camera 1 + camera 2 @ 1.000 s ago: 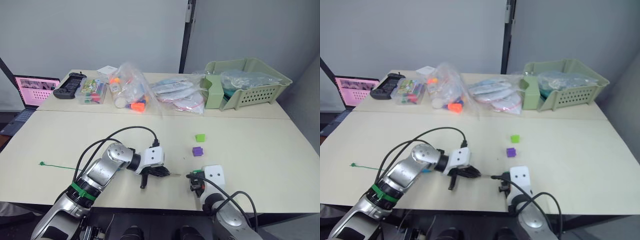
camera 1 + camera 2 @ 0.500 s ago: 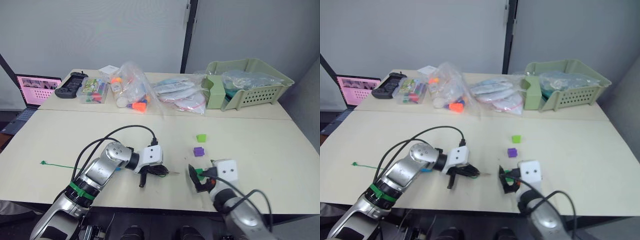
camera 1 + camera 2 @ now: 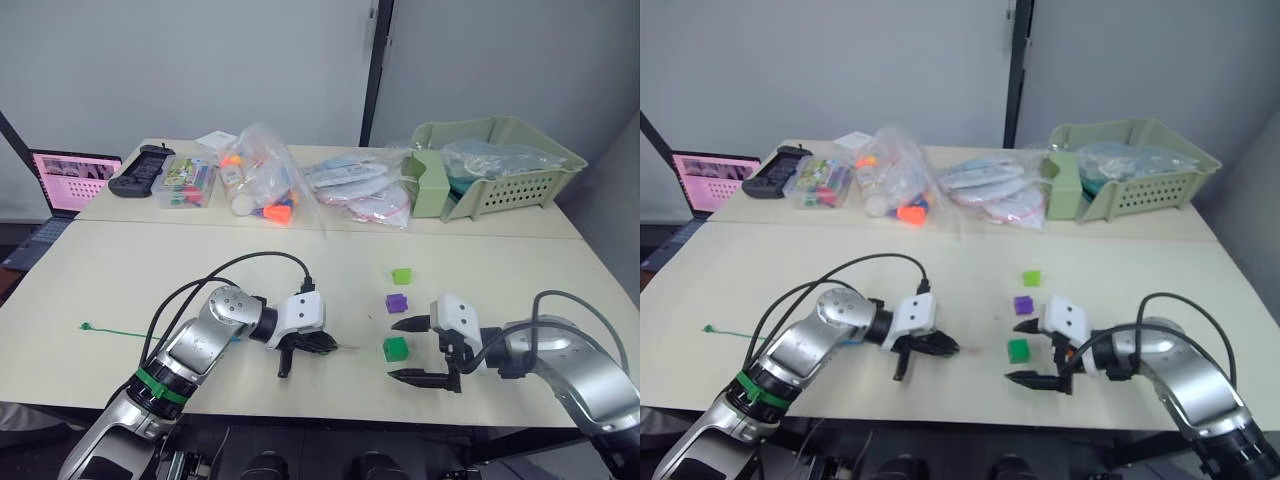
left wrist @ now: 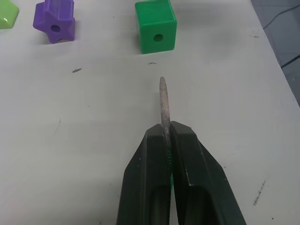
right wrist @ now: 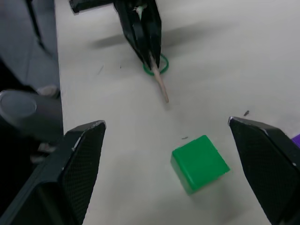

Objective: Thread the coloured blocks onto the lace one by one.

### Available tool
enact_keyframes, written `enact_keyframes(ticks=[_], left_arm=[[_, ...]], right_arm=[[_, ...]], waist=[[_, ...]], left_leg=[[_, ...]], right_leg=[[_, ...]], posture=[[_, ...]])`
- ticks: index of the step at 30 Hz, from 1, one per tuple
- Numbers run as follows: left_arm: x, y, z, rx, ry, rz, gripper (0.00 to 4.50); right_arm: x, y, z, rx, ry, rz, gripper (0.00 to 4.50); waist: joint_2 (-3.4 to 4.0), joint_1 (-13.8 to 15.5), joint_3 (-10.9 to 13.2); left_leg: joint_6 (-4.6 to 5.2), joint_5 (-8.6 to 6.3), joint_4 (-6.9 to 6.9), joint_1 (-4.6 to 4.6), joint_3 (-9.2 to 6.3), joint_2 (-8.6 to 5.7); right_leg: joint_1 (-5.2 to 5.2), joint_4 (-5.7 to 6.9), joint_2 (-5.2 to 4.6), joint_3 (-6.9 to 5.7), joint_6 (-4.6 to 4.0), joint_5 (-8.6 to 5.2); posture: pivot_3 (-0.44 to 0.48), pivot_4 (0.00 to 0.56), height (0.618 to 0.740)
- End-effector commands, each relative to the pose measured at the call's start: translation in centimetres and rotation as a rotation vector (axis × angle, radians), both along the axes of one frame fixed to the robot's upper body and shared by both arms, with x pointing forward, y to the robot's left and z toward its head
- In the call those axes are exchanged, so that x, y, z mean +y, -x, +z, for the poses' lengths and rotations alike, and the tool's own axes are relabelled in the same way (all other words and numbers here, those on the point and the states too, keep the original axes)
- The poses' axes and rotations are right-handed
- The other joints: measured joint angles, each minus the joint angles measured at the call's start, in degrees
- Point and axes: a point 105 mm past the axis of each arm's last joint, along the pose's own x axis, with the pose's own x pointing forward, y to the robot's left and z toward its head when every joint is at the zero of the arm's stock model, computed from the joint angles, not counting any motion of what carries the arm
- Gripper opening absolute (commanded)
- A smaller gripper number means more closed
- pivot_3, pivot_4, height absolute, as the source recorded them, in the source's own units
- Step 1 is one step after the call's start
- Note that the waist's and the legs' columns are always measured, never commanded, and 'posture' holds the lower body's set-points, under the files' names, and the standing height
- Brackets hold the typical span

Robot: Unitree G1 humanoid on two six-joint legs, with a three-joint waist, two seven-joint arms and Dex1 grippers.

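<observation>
My left gripper [image 4: 166, 129] is shut on the stiff pale tip of the lace [image 4: 163, 101], which points at a green block [image 4: 156, 26] lying on the table a short way ahead. The thin green lace trails off to its knotted end [image 3: 85, 326] at the left of the table. My right gripper [image 5: 166, 123] is open, with one finger on each side of the green block [image 3: 396, 348] and touching neither side. A purple block [image 3: 397, 302] and a lime block [image 3: 402, 275] lie just beyond.
Along the far side stand a laptop [image 3: 70, 180], a black controller [image 3: 140, 170], a clear box [image 3: 188, 183], plastic bags of toys [image 3: 265, 185] and a green basket [image 3: 495, 165]. A black cable [image 3: 250, 258] loops over my left arm.
My right gripper has opened and let go of the green block, which now lies on the table. The right arm has swung out to the right. The left gripper has stayed put.
</observation>
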Motion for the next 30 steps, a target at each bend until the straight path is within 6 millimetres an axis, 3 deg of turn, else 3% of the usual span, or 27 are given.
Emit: enact_keyframes(ticks=[1,5,8,15,19,24,30], left_arm=[[-0.3,0.6,1.0,-0.025,0.016,-0.027,0.00],[-0.8,0.9,1.5,-0.024,0.019,-0.015,0.00],[-1.2,1.2,1.9,-0.026,0.020,0.006,0.00],[-1.1,0.9,1.8,-0.036,-0.009,0.067,0.00],[-1.3,0.6,1.7,-0.048,-0.032,0.082,0.00],[-2.0,0.2,1.5,-0.064,-0.097,0.121,0.00],[-2.3,0.2,1.5,-0.045,-0.110,0.135,0.00]], right_arm=[[-1.3,-1.4,-0.6,-0.030,0.070,0.068,4.42],[-1.6,-2.6,-1.1,-0.023,0.074,0.087,4.42],[-1.8,-3.2,-1.7,-0.023,0.063,0.067,3.63],[-0.5,-2.7,-1.9,-0.011,-0.007,0.054,1.23],[0.0,-2.7,-1.9,-0.012,-0.019,0.022,1.18],[2.0,-2.3,-2.2,-0.016,-0.011,0.004,1.18],[2.3,-2.1,-2.7,-0.013,0.010,-0.021,1.18]], waist=[[0.00,0.0,0.0],[0.00,0.2,0.0],[0.00,0.2,0.0],[0.00,0.1,0.0],[0.00,0.1,0.0],[0.00,0.1,0.0],[0.00,0.1,0.0]], left_leg=[[0.00,0.00,0.01,-0.03,0.00,-0.02],[0.00,0.00,0.05,-0.07,-0.01,-0.05],[0.00,0.00,0.05,-0.06,-0.02,-0.05],[0.00,0.00,0.05,-0.02,-0.04,-0.04],[0.00,0.00,0.05,-0.02,-0.04,-0.05],[0.00,0.00,0.05,0.00,-0.05,-0.05],[0.00,0.00,0.05,0.01,-0.05,-0.05]], right_leg=[[0.00,-0.01,-0.02,0.00,-0.21,0.13],[-0.01,-0.01,-0.07,-0.01,-0.24,0.17],[-0.01,0.00,-0.07,0.00,-0.24,0.18],[-0.01,0.07,-0.07,0.01,-0.25,0.18],[0.00,0.09,-0.07,0.01,-0.26,0.19],[-0.01,0.12,-0.05,0.00,-0.25,0.18],[-0.01,0.12,-0.05,0.01,-0.25,0.18]], posture=[[0.000,0.150,0.740],[0.000,0.150,0.740],[0.000,0.150,0.740],[0.000,0.150,0.740],[0.000,0.150,0.740],[0.000,0.150,0.740],[0.000,0.150,0.740]])
